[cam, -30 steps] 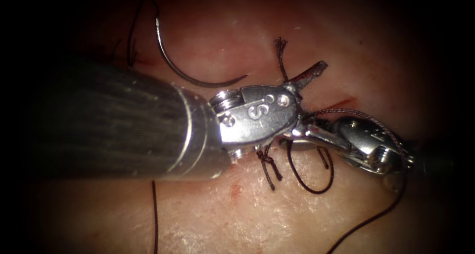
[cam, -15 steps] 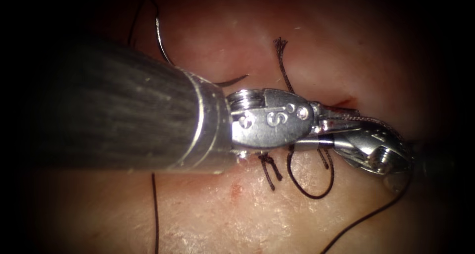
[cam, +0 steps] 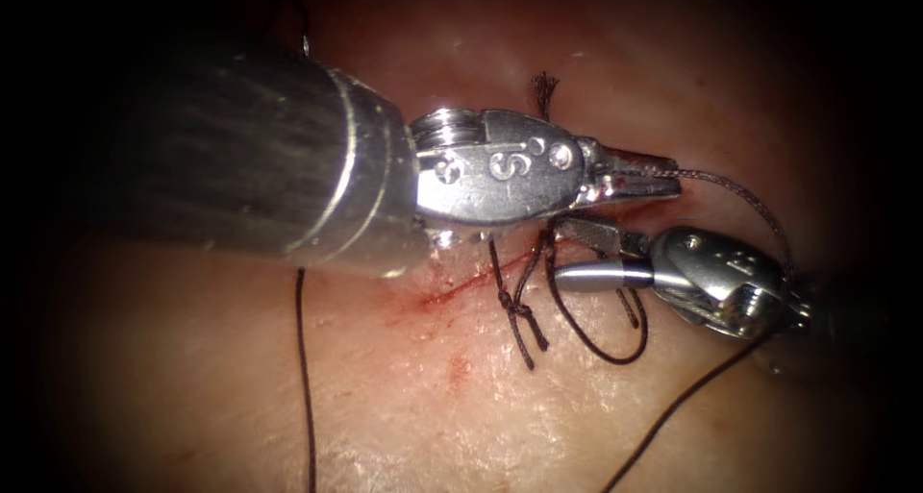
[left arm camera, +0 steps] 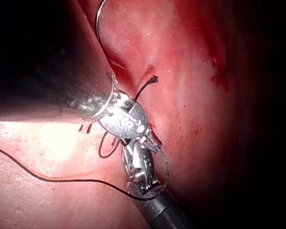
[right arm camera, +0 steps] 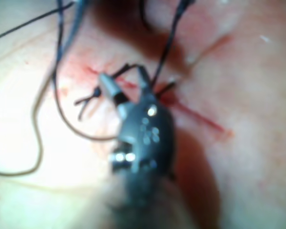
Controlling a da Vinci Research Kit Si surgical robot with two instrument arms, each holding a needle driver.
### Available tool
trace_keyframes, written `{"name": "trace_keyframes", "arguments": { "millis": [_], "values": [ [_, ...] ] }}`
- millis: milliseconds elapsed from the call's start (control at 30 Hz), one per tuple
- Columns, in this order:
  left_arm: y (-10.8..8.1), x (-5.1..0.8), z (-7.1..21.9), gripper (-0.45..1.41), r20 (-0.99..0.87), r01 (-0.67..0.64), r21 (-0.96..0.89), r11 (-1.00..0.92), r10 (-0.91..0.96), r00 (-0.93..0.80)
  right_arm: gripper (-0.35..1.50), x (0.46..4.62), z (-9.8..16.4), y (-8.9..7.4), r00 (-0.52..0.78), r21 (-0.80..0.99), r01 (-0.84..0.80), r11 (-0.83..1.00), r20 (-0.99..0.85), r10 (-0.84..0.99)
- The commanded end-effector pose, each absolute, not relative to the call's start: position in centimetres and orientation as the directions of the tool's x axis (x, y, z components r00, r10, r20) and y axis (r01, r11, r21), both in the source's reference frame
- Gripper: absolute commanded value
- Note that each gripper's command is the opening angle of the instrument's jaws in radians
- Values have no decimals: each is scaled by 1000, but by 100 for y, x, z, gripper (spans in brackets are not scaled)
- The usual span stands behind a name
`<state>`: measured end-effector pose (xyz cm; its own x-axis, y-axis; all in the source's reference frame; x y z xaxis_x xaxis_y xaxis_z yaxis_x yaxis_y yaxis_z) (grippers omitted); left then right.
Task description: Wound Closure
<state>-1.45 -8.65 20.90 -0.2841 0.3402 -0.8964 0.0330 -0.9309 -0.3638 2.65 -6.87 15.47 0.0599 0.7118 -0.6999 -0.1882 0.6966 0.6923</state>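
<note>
Endoscope view first: the tissue [cam: 404, 406] is seen spread under everything, with the cut [cam: 461, 286] running as a thin red line below the left tool's wrist and red fluid [cam: 460, 366] dotted just under it. The left gripper [cam: 642, 179] is brought in from the left on its thick shaft, jaws pinched together on the thread [cam: 740, 193] right at the tips, above the cut's right end. The right gripper [cam: 601, 255] is seen just below it, coming from the right, jaws spread apart and nothing held between them; a loop of thread [cam: 596, 344] is draped under the lower jaw. A finished knot [cam: 519, 310] with short cut ends is sat on the cut beside that loop, and a frayed cut end [cam: 545, 85] is stuck up above the left tool.

Left wrist view: the needle [left arm camera: 99, 21] is seen lying free on the tissue past the shaft, gripped by neither tool, though whether its tip is in the tissue can't be told. Same frayed end [left arm camera: 152, 80] is spotted there too.
</note>
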Motion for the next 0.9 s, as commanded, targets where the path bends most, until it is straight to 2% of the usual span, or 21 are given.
{"name": "trace_keyframes", "arguments": {
  "millis": [33,233,333,467,767,900],
  "values": [
    [-869,-154,2098,-45,-902,38,-370,-928,349,-252,44,276,1550,-698,66,697,-169,697,-698,713],
    [-850,-173,2114,-45,-942,93,-336,-937,333,-50,42,288,1548,-711,87,700,-94,707,-702,707],
    [-833,-167,2141,-45,-949,114,-310,-944,315,30,29,288,1538,-719,86,701,-9,713,-709,699],
    [-824,-155,2169,-45,-957,126,-274,-953,283,59,29,286,1531,-722,70,711,33,702,-702,709],
    [-836,-148,2235,-45,-963,119,-193,-974,212,168,29,290,1516,-717,-66,741,96,664,-661,747],
    [-846,-151,2251,-45,-958,107,-159,-981,179,223,29,287,1508,-709,-174,762,100,640,-620,765]
  ]
}}
